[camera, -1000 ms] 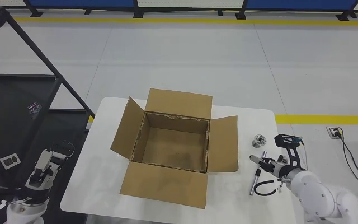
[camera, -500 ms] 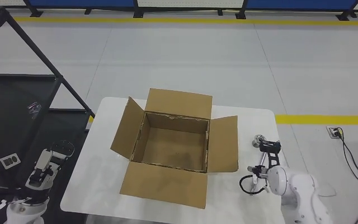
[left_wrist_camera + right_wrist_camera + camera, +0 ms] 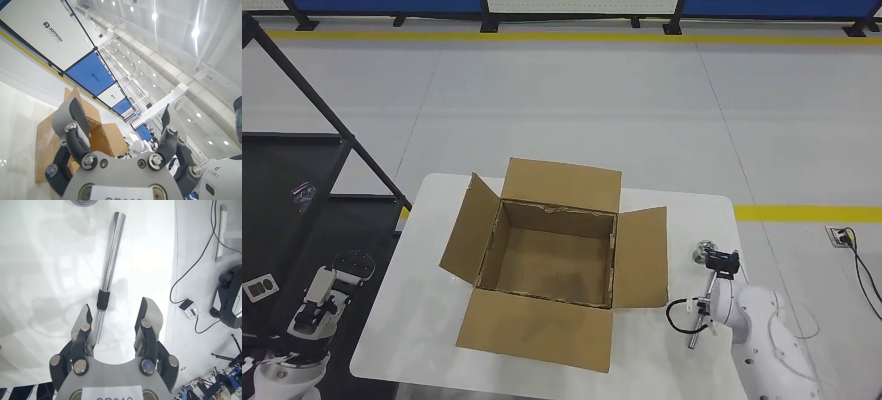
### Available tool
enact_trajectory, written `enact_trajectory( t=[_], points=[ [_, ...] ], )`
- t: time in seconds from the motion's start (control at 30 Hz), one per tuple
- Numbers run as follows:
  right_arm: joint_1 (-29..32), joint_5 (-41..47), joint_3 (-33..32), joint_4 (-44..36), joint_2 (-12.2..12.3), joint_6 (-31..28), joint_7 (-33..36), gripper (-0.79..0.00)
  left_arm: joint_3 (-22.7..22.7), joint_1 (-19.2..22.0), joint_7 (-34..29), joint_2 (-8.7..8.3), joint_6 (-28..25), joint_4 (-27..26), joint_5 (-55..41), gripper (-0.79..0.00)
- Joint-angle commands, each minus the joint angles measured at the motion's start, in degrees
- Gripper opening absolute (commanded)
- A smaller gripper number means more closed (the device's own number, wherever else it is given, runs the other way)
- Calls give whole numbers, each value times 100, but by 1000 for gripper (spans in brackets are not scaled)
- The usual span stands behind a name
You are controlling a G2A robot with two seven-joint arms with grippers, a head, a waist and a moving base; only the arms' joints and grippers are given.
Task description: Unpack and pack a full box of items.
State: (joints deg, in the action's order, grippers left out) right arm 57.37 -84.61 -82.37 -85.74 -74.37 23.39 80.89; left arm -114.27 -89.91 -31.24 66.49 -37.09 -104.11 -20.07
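Observation:
An open, empty cardboard box [image 3: 547, 262] stands in the middle of the white table [image 3: 422, 300], all flaps folded out. Right of it lie a chrome rod with a black band [image 3: 108, 262] and a small round metal part [image 3: 702, 251]. My right gripper [image 3: 115, 303] hangs open just above the rod's middle, and the rod runs close by one finger [image 3: 86, 317] without touching it. In the top view the right arm [image 3: 747, 320] covers part of the rod [image 3: 694, 335]. My left gripper [image 3: 121, 103] is open, empty and tilted upward, with the left arm [image 3: 327, 290] low beside the table's left edge.
A black cable loop [image 3: 677, 315] from the right arm hangs near the box's right flap [image 3: 642, 255]. The table's right edge [image 3: 171, 275] runs close beside the rod; cables and a power brick [image 3: 190, 310] lie on the floor below. A black frame [image 3: 312, 140] stands at the left.
My right arm has swung left toward the box and now sits over the rod, which it already reached across before. The left arm and the box have not moved.

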Motion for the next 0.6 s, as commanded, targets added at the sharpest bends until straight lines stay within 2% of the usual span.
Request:
enact_trajectory(
  t=[0.0, 0.27, 0.57],
  points=[
    [-64, 67, 18, 145, -16, 8, -15, -394, 0, 0, 0, 0, 0, 0, 0, 0],
    [-194, 168, 98, 438, -64, 48, -158, -406, 0, 0, 0, 0, 0, 0, 0, 0],
    [-315, 286, 66, 654, -93, 54, -219, -483, 0, 0, 0, 0, 0, 0, 0, 0]
  ],
)
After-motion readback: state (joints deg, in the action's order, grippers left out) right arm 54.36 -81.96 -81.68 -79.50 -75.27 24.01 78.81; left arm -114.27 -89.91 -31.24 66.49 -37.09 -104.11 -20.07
